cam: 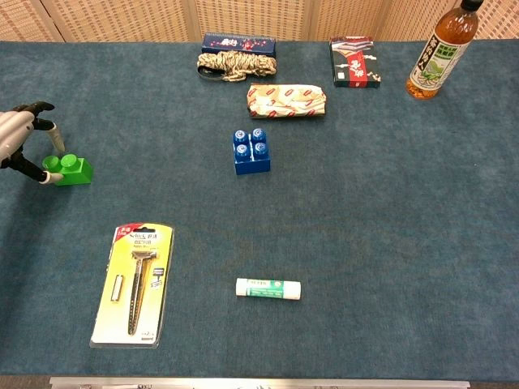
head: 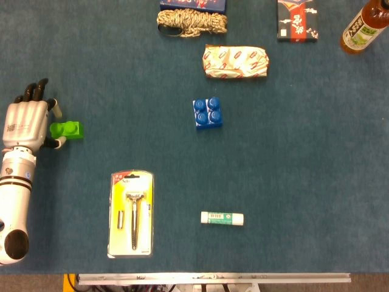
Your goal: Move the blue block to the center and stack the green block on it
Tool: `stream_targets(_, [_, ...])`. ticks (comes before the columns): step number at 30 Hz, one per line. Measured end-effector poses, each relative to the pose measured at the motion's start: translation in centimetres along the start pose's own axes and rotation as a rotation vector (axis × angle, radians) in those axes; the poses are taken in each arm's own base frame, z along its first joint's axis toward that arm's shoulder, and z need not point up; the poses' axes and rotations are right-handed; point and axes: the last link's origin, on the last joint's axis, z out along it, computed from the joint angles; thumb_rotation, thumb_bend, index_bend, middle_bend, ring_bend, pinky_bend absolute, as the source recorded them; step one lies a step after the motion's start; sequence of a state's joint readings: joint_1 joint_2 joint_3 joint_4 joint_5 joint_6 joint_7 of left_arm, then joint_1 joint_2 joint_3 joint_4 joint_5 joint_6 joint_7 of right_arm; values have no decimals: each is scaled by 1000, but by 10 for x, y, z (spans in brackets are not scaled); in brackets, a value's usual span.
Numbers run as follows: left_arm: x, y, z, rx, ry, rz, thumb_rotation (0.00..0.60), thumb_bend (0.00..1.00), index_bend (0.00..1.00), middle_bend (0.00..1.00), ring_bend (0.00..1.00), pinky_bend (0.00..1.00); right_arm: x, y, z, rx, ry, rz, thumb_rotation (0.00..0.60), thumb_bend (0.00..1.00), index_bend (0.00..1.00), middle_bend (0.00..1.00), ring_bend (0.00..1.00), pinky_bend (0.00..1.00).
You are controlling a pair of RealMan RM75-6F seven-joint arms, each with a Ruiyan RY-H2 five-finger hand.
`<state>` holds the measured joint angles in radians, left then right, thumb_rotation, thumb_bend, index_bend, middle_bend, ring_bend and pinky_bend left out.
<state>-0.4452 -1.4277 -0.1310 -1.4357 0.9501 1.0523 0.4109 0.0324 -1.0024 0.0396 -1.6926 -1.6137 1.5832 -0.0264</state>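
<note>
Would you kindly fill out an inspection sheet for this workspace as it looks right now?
Surface: table covered in dark teal cloth.
Job's things: blue block near the centre, standing alone; green block at the far left, on the cloth.
Clutter: packaged razor, glue stick, wrapped packet, coiled rope, two boxes at the back, tea bottle.
Hands: left hand at the green block, fingers either side; firm grip not clear. Right hand not in view.
Cables: nothing seen.
Surroundings: woven screen behind the table.
</note>
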Motion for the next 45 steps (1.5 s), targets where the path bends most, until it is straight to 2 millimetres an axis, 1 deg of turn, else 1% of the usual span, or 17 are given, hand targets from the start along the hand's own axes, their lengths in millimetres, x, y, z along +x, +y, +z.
stream_targets(8, [-3, -1, 3, 13, -17, -7, 600, 164, 437, 61, 61, 201, 0, 0, 0, 0, -1, 1, 600, 226, 228, 168, 0, 99])
stream_targets(14, [-4, -1, 5, 18, -27, -10, 600, 216, 443, 61, 61, 201, 1, 1, 0, -1, 0, 3, 600, 226, 228, 168, 0, 99])
stream_targets(24, [-7, -2, 3, 20, -41, -19, 600, 247, 512, 68, 61, 201, 1, 1, 0, -2, -1, 5, 600, 226, 228, 168, 0, 99])
stream_targets(28, [-5, 0, 1, 14, -35, -26, 600, 251, 521, 72, 60, 201, 2, 1, 0, -3, 3, 8, 600, 226, 228, 168, 0, 99])
stream_targets(31, [-2, 3, -2, 2, -27, -29, 600, 252, 522, 73, 61, 201, 3, 2, -1, -4, 9, 10, 600, 226, 228, 168, 0, 99])
stream_targets(37, [13, 13, -10, -30, -3, -39, 600, 253, 523, 74, 60, 201, 6, 4, -2, -12, 22, 15, 600, 226, 228, 168, 0, 99])
stream_targets(43, [38, 34, -15, -72, 20, -33, 600, 260, 525, 74, 61, 201, 10, 7, -4, -25, 37, 23, 600, 226, 228, 168, 0, 99])
stream_targets(45, [46, 44, -15, -87, 28, -26, 600, 264, 526, 74, 61, 201, 11, 8, -4, -31, 39, 24, 600, 226, 228, 168, 0, 99])
